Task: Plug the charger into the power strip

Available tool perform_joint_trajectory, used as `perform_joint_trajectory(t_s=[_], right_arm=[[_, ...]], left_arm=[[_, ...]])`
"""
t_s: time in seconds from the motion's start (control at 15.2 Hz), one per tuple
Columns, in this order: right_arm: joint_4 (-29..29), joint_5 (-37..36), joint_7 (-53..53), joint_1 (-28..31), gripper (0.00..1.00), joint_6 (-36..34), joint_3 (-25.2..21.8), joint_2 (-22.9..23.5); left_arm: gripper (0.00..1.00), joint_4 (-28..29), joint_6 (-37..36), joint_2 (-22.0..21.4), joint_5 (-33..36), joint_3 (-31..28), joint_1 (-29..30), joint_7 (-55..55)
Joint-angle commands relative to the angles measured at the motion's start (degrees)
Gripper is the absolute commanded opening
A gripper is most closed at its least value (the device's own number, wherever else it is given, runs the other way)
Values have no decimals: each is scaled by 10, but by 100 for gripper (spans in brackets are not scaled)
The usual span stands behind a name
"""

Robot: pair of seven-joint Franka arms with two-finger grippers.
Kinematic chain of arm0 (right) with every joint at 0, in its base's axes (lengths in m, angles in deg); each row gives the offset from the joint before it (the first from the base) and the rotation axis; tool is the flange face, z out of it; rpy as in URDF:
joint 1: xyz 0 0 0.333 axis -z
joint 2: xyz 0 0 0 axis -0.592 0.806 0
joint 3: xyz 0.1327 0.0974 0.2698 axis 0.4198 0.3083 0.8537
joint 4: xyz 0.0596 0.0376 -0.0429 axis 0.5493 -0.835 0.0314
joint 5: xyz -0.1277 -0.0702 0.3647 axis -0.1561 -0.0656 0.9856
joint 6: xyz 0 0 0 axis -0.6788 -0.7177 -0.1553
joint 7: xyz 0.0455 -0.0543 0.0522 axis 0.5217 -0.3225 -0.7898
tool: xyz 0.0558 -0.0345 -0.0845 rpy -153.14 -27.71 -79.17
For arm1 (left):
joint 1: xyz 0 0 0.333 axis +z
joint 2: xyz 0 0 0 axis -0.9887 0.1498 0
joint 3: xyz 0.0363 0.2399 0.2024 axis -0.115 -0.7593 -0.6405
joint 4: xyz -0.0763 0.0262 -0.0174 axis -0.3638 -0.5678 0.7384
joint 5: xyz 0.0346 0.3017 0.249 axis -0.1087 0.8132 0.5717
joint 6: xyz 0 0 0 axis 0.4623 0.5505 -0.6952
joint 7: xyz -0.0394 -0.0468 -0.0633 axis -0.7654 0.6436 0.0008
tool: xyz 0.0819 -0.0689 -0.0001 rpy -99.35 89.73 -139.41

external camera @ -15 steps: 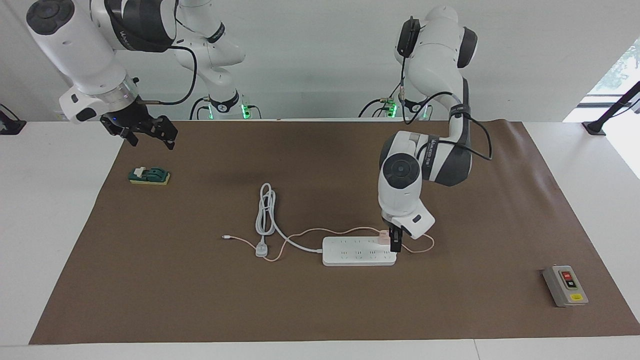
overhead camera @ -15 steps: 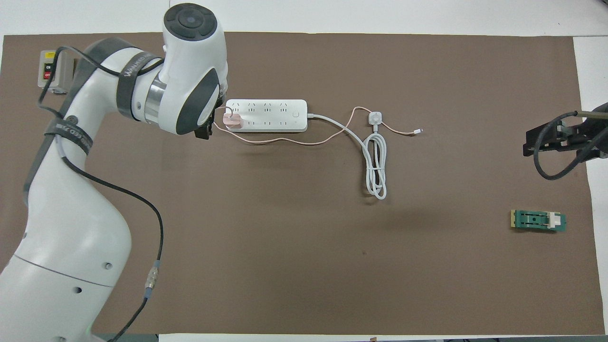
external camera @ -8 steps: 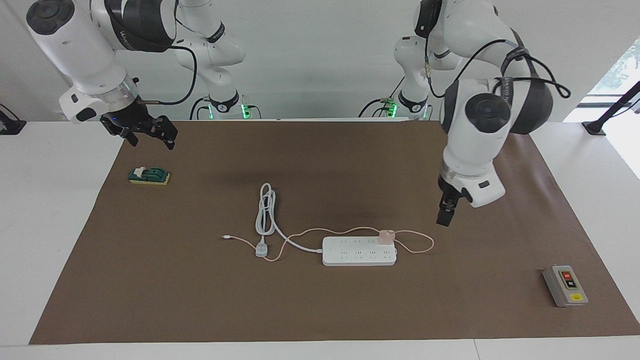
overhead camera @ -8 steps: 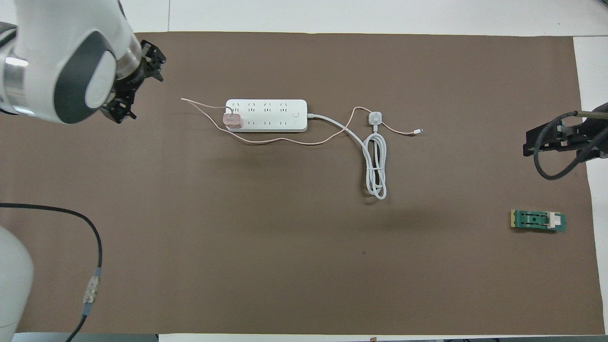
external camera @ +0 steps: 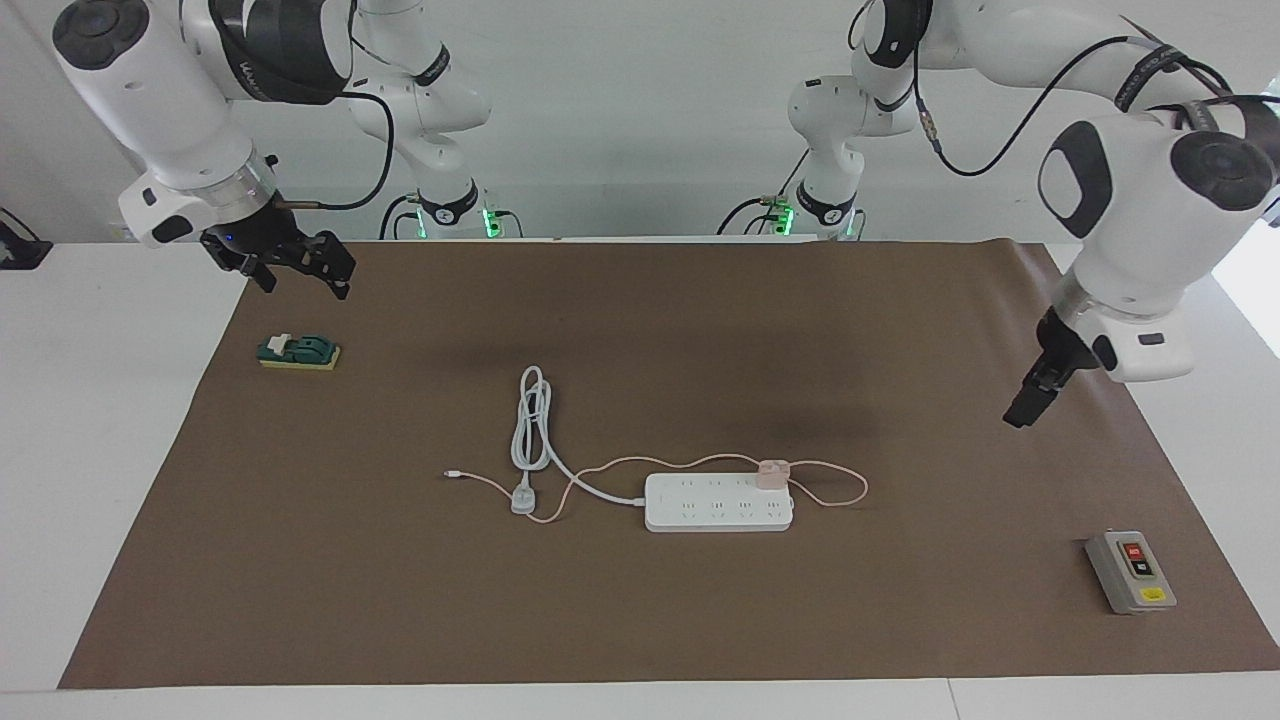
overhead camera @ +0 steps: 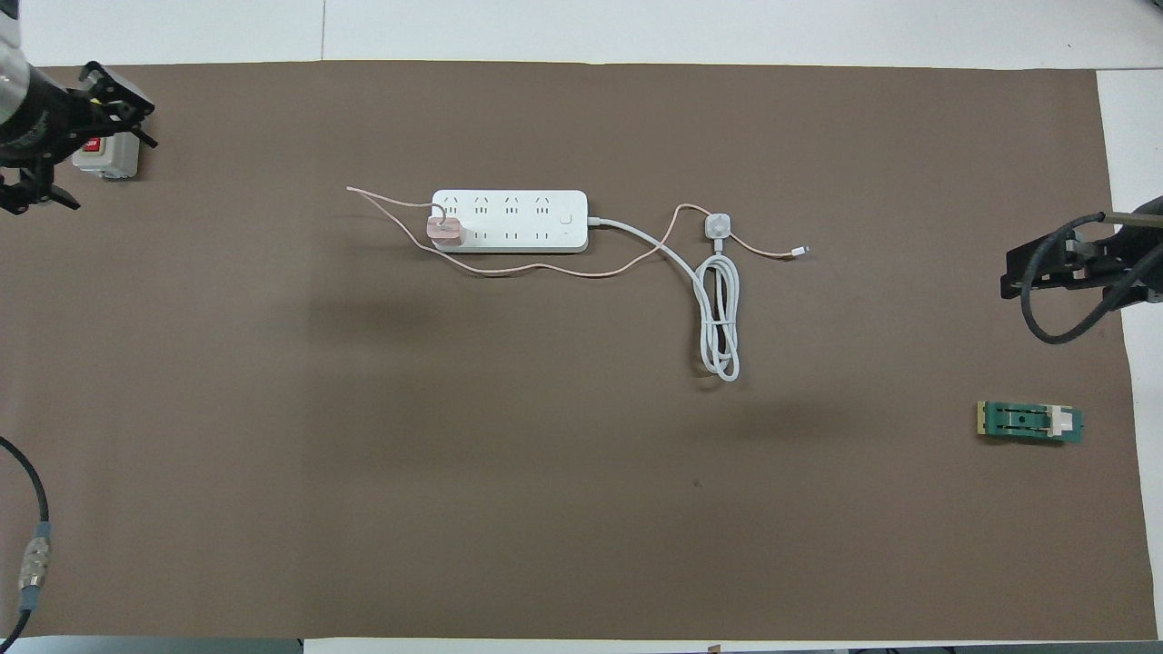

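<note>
The pale-pink charger (external camera: 772, 473) (overhead camera: 445, 231) stands upright in a socket at the end of the white power strip (external camera: 718, 505) (overhead camera: 509, 220) that lies toward the left arm. Its thin pink cable (external camera: 690, 462) (overhead camera: 545, 270) loops on the mat beside the strip. My left gripper (external camera: 1018, 412) (overhead camera: 95, 159) hangs open and empty, raised over the mat's edge at the left arm's end, well apart from the charger. My right gripper (external camera: 303, 283) (overhead camera: 1008, 272) waits open and empty above the mat's edge at the right arm's end.
A grey box with red and black buttons (external camera: 1130, 572) (overhead camera: 107, 156) sits near the mat's corner at the left arm's end. A green block (external camera: 298, 352) (overhead camera: 1029, 422) lies under the right gripper. The strip's grey-white plug (external camera: 523, 498) (overhead camera: 719, 224) and coiled cord (external camera: 530, 420) (overhead camera: 718, 318) lie mid-mat.
The left gripper has left the charger, risen and swung away toward the left arm's end of the table. The charger stays standing in the strip. The right arm has not moved.
</note>
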Motion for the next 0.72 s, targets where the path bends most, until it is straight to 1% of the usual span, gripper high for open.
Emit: perform_joint_trajectory(t_s=[0.0, 0.13, 0.26, 0.33, 0.39, 0.46, 0.59, 0.66], right_arm=[[-3, 3, -9, 8, 100, -7, 5, -7], [-3, 3, -9, 8, 100, -7, 5, -8], [-3, 3, -9, 8, 100, -7, 5, -7], [-3, 3, -10, 8, 100, -7, 5, -8], [-3, 3, -9, 8, 100, -7, 5, -7], [-3, 3, -10, 8, 100, -7, 5, -8], [-3, 3, -9, 8, 100, -7, 5, -8], [-3, 3, -9, 8, 100, -7, 5, -8]], left_arm=[[100, 9, -35, -32, -8, 1, 19, -72], [100, 9, -63, -50, -8, 4, 34, -97], [100, 9, -90, -67, -22, 2, 34, -98], [100, 10, -89, -71, -28, 4, 36, -99], [100, 21, -83, -87, -29, 6, 38, -101], [100, 56, -72, -107, -30, 8, 38, -116], [100, 146, -16, -162, -37, 8, 31, -155], [100, 185, -4, -185, -37, 10, 25, -157]])
